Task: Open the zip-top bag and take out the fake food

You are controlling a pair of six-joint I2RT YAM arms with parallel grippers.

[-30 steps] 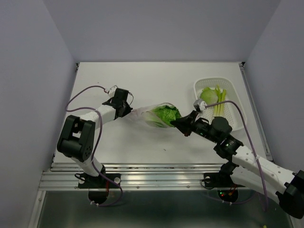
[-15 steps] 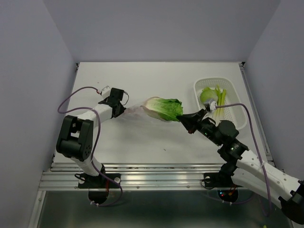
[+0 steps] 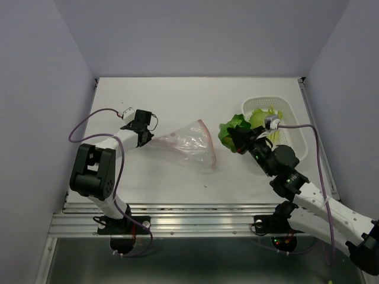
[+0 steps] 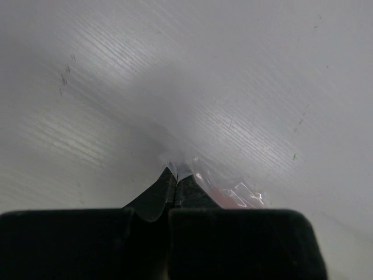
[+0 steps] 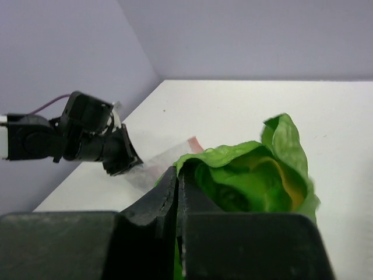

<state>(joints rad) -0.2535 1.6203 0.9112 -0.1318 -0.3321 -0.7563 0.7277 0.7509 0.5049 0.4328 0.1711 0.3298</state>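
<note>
— White table (image 3: 177, 100), grey-violet walls on three sides. How far along is the job?

— Nearly done, I'd say. The zip-top bag (image 3: 186, 144) lies flat near the middle of the table. Its mouth, edged by the pink zipper strip (image 3: 208, 145), gapes toward the right. Nothing green shows through the plastic.

— Who has hold of it?

— The left gripper (image 3: 144, 136) is pinched tight on the bag's closed left corner (in the wrist view its fingers (image 4: 157, 195) meet on a scrap of clear film, with no gap between them).

— And the food?

— The right gripper (image 3: 237, 141) is clamped on a green lettuce head (image 3: 231, 127). It holds the head up off the table, right of the bag's mouth and apart from it, just beside the left side of the white basket (image 3: 294, 139). I cannot tell whether the head is over the rim or short of it.

— Anything in the basket?

— A pale green ball (image 3: 259, 117) and some yellow-green strips (image 3: 273, 112), toward its far end.

— So what remains?

— In my judgement, only the finish. The lettuce head must be carried over the basket and let go. After that a look into the bag would be wise, since the crinkles could hide a small piece, and then the left gripper can release the corner.
</note>
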